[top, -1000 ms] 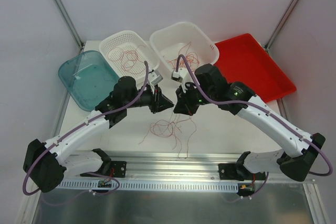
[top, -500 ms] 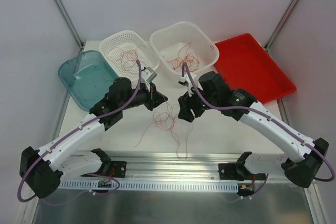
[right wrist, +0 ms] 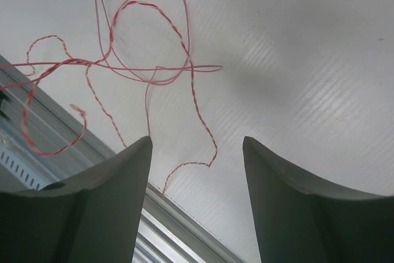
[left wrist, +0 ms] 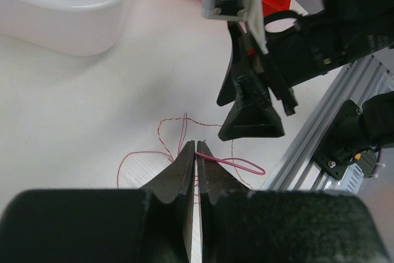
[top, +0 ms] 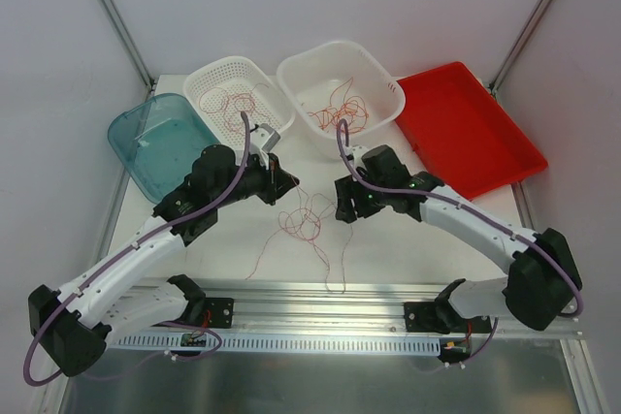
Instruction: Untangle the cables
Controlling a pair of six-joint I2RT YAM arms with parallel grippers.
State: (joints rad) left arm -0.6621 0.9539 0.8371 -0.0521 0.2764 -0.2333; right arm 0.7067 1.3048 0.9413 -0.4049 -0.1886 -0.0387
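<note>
At the left gripper (left wrist: pixel 196 146): closed tip to tip, pinching one pinkish-red strand of the cables (left wrist: pixel 229 164) right at the fingertips. Leaving the pinch toward the right as a narrow flat loop, then dropping to the white table (left wrist: pixel 92 109), where further twisted loops lie just ahead of the tips.

At the right gripper (right wrist: pixel 197 145): spread wide, with nothing between the fingers (right wrist: pixel 111 177). Set opposite the left gripper across the tangle, tips angled down toward the table. Contact with the strand passing close beside one finger: not clear from the wrist view.

Below and ahead of the open fingers: several twisted red-orange loops, crossing one another at several points, lying on the white surface.

Seen from overhead: a loose tangle on the table between the two grippers, with thin tails trailing toward the aluminium rail (top: pixel 291 302) at the near edge.

Further out, behind both arms: more red strands coiled inside the perforated white basket (top: pixel 197 94) and inside the smooth white tub (top: pixel 288 87), the two set side by side.

Left of the basket: a teal tray (top: pixel 146 147). Right of the tub: a red tray (top: pixel 466 133), just beside the tub's wall.
</note>
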